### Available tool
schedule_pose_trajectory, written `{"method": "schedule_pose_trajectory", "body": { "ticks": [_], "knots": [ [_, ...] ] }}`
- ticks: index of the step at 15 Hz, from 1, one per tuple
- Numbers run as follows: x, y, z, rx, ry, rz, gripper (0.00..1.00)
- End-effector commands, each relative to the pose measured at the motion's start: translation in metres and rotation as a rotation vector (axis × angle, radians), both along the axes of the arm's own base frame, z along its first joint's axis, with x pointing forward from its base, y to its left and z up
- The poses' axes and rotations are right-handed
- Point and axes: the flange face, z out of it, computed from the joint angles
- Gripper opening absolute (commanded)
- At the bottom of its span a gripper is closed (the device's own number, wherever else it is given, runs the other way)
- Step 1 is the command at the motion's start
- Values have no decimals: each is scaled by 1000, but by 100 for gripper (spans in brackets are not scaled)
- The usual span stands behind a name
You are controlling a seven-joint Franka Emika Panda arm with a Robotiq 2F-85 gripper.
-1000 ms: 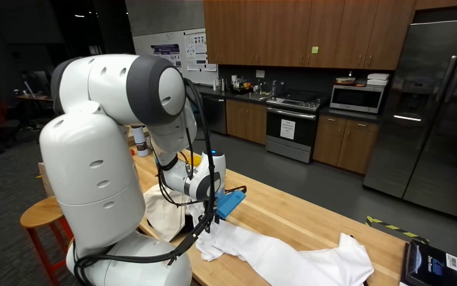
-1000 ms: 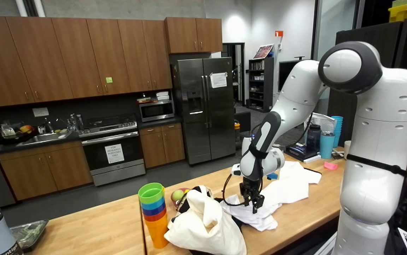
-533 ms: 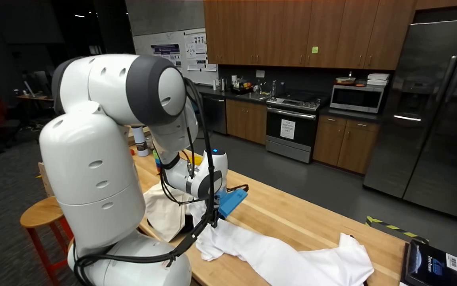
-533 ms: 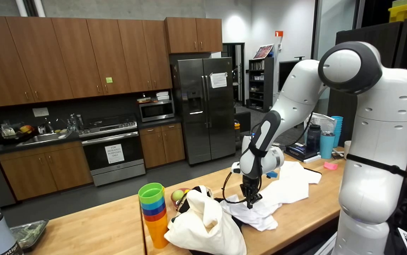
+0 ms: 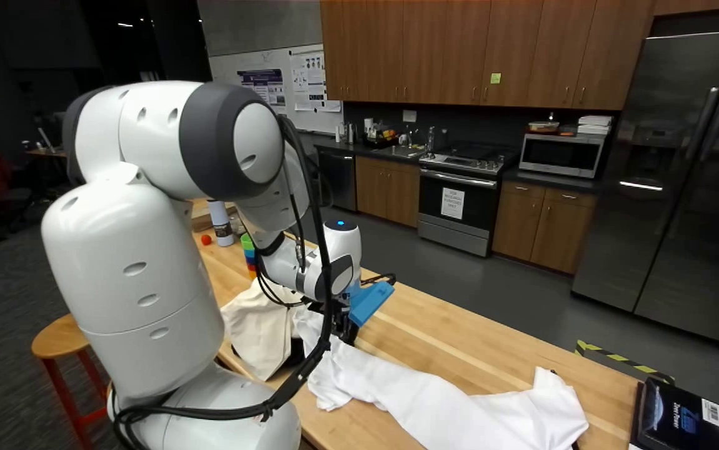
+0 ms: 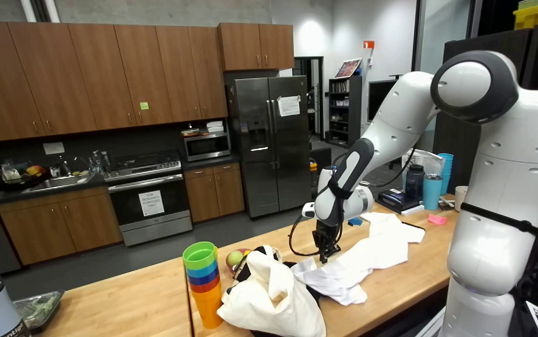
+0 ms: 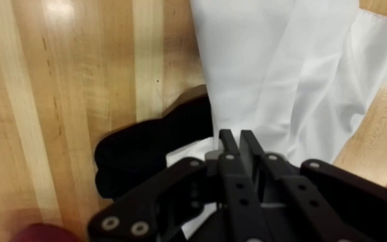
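In an exterior view, at ten o'clock from the hand (image 6: 324, 257), a sign (image 6: 151, 203) is reading "FOR RESEARCH PURPOSES ONLY"; at nine, cups (image 6: 207, 290) are nesting, probably saving room. The hand, nearly closed, is empty above the cloth (image 6: 381, 250), whose gathered folds are lying toward three on the worktop (image 6: 124, 299).

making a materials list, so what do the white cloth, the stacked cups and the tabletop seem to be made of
White cloth: thin woven or knit fabric, faint sheen, judging by its soft creases; fibre unclear.
Stacked cups: probably smooth plastic, given their bright, solid colours.
Tabletop: varnished-looking wood, from its grain strips and the bright reflection in the wrist view.
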Motion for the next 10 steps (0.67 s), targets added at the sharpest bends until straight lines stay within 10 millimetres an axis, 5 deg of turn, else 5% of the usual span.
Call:
{"method": "schedule_pose_trajectory", "body": {
  "ticks": [1,10],
  "knots": [
    [0,0,2,0,-2,-1,43],
    [-17,16,-19,-22,22,22,99]
  ]
}}
